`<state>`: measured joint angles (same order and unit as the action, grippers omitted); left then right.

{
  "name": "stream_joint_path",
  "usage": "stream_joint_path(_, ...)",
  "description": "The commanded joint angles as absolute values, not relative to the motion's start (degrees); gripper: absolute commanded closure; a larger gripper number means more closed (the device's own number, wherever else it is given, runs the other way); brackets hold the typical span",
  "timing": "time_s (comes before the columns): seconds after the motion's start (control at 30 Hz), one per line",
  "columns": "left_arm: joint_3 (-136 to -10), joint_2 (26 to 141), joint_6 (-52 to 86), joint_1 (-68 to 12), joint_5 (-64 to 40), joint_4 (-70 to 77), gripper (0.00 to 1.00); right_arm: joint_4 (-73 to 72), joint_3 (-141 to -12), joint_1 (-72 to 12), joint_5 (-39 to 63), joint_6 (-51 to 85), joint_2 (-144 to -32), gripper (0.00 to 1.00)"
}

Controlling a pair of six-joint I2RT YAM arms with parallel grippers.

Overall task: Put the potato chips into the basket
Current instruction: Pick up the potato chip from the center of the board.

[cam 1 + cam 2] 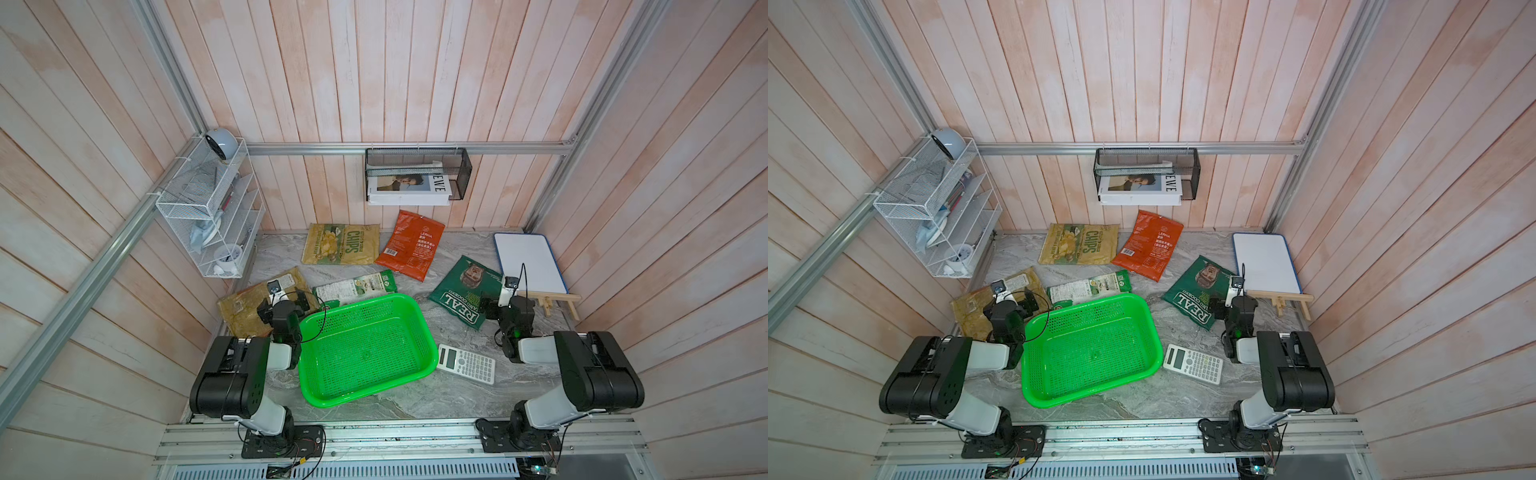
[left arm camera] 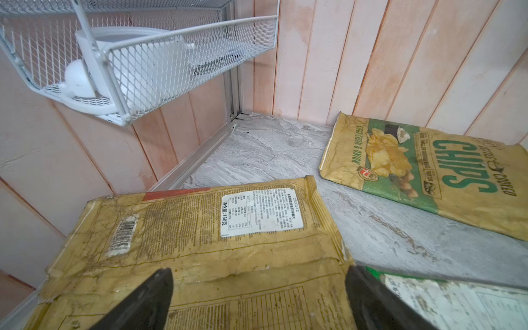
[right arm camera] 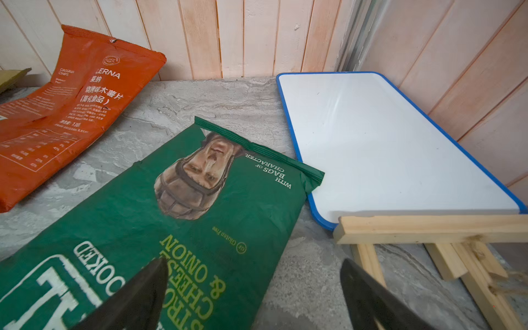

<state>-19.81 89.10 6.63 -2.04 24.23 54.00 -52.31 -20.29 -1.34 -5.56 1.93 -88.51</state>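
Observation:
The bright green basket [image 1: 357,301] [image 1: 1088,305] lies empty at the table's middle. Several potato chips bags lie flat around it: mustard-brown [image 1: 243,311] [image 2: 200,245], tan "CHIPS" [image 1: 340,245] [image 2: 428,177], orange-red [image 1: 409,245] [image 3: 57,114], dark green "REAL" [image 1: 459,295] [image 3: 200,228], and white-and-green [image 1: 355,286] just behind the basket. My left gripper [image 1: 286,305] [image 2: 258,270] hovers open above the mustard-brown bag, holding nothing. Over the right edge of the "REAL" bag, my right gripper [image 1: 505,307] [image 3: 253,260] stands open and empty.
A white calculator [image 1: 466,364] lies right of the basket. A blue-rimmed whiteboard [image 1: 530,262] and a small wooden easel [image 1: 548,301] sit at the right wall. A white wire rack [image 1: 212,216] hangs on the left wall, and a black mesh basket [image 1: 417,174] on the back wall.

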Motion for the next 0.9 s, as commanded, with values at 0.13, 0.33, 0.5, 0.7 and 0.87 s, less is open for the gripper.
stream_joint_path(0.13, -20.71, 89.57, 6.33, -2.03, 23.86, 54.89, 0.0, -53.26, -21.44, -1.11, -6.51, 2.64, -89.31, 0.02)
stream_joint_path(0.33, -20.7, 89.56, 6.26, -2.02, 23.82, 55.01, 0.0, -53.26, -21.42, -1.06, -6.5, 2.64, -89.3, 0.02)
stream_joint_path(0.5, -20.73, 89.56, 6.3, -2.02, 23.9, 55.0, 0.0, -53.22, -21.4, -1.1, -6.55, 2.64, -89.35, 0.02)
stream_joint_path(0.7, -20.57, 89.47, 6.41, -1.92, 23.36, 55.02, 0.0, -53.18, -21.44, -1.09, -6.43, 2.64, -89.33, 0.02)
stream_joint_path(0.87, -22.47, 82.5, 5.8, -1.85, 22.06, 46.01, 0.0, -53.5, -19.25, -1.19, -10.33, 3.75, -84.64, 0.06)
